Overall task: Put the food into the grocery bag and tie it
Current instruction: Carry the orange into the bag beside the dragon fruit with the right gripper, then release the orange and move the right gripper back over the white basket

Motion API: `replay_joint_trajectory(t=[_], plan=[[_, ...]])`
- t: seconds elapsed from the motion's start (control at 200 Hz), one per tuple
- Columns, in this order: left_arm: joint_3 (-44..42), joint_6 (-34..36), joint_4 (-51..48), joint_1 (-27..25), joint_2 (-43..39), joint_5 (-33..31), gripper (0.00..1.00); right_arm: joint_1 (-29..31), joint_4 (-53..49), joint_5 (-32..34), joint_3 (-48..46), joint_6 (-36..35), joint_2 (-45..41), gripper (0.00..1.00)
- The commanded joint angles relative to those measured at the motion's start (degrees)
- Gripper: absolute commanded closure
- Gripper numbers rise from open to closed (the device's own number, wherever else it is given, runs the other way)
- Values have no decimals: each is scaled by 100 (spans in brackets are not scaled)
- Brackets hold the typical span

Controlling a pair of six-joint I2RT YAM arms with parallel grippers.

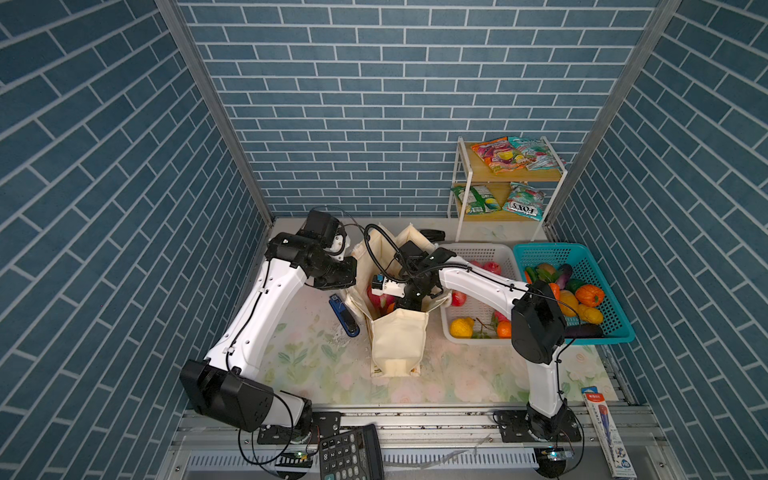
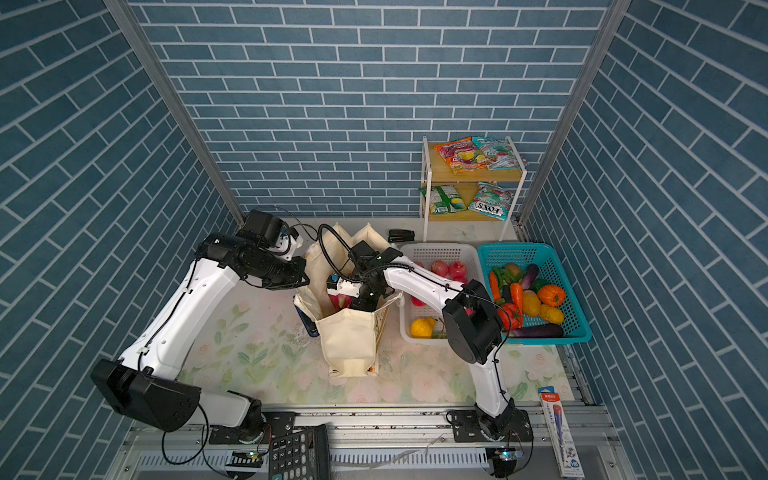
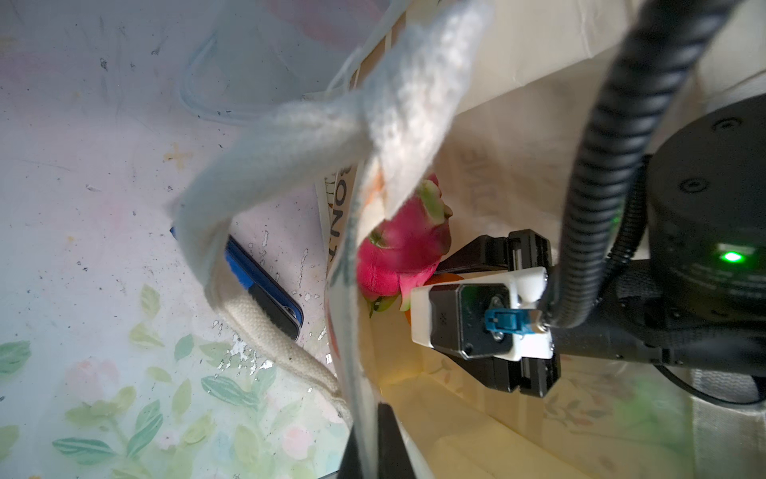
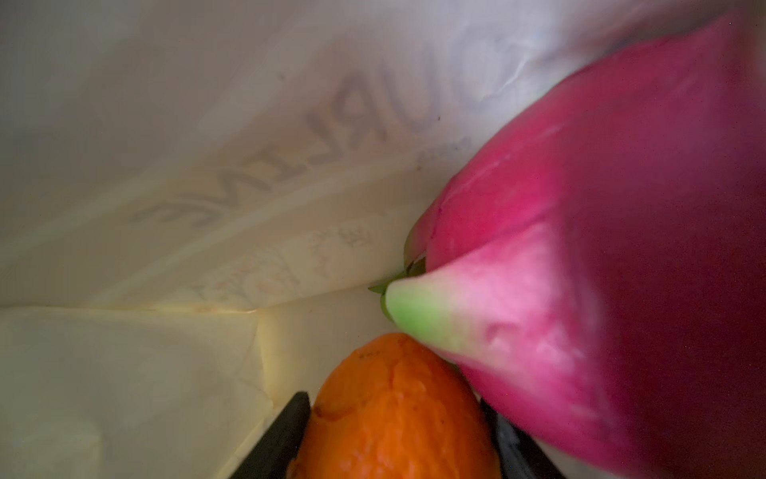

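Observation:
The cream grocery bag (image 1: 399, 340) (image 2: 349, 340) stands open mid-table. My left gripper (image 3: 371, 448) (image 1: 351, 251) is shut on the bag's left rim fabric, and a white strap handle (image 3: 290, 137) hangs across its view. My right gripper (image 4: 398, 452) reaches down inside the bag, shut on an orange fruit (image 4: 398, 414). A magenta dragon fruit (image 4: 601, 249) (image 3: 406, 249) (image 1: 380, 297) lies in the bag right beside the orange. Orange-pink (image 1: 498, 156) and teal (image 1: 536, 151) snack packets lie on the top shelf.
A white basket (image 1: 478, 249) right of the bag holds an orange (image 1: 504, 328), a lemon (image 1: 461, 327) and red fruits. A teal basket (image 1: 582, 249) holds vegetables. A blue stapler (image 1: 344, 316) lies left of the bag. The wooden rack (image 1: 461, 183) stands at the back right.

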Motion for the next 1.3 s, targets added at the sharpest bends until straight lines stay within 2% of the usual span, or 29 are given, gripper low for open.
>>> replay_joint_trajectory(t=[0.0, 0.015, 0.035, 0.065, 0.28, 0.45, 0.595, 0.705, 0.81, 0.94, 1.09, 1.295], plan=[[164, 83, -19, -38, -107, -72, 98, 66, 5, 92, -97, -257, 69, 44], [165, 81, -21, -39, -100, -57, 98, 73, -2, 94, -104, -258, 61, 35], [173, 78, -19, -37, -100, -57, 98, 73, 1, 100, -110, -252, 56, 7], [173, 79, -11, -39, -100, -49, 98, 88, 0, 103, -118, -243, 45, 1], [235, 118, -33, -38, -39, -44, 98, 120, 40, 349, 5, -246, -152, 1], [261, 145, -48, -39, -4, -55, 98, 122, 77, 881, 416, -95, -599, 1], [213, 121, 4, -39, -2, -86, 98, 115, 451, 1866, 529, 139, -1168, 1], [152, 92, 66, -39, -13, -72, 98, 124, 810, 3095, 525, 302, -1614, 1], [88, 92, 82, -39, -18, -53, 98, 102, 1583, 3807, 102, 245, -2204, 1], [3, 84, 84, -34, -59, -75, 98, -21, 3331, 3985, -1094, 136, -3173, 1], [-70, 49, 99, -39, -92, -81, 98, -442, 4324, 4489, -1741, 770, -3744, 1], [-116, 19, 84, -37, -127, -73, 97, -1294, 4772, 4765, -2570, 2376, -4332, 2]])
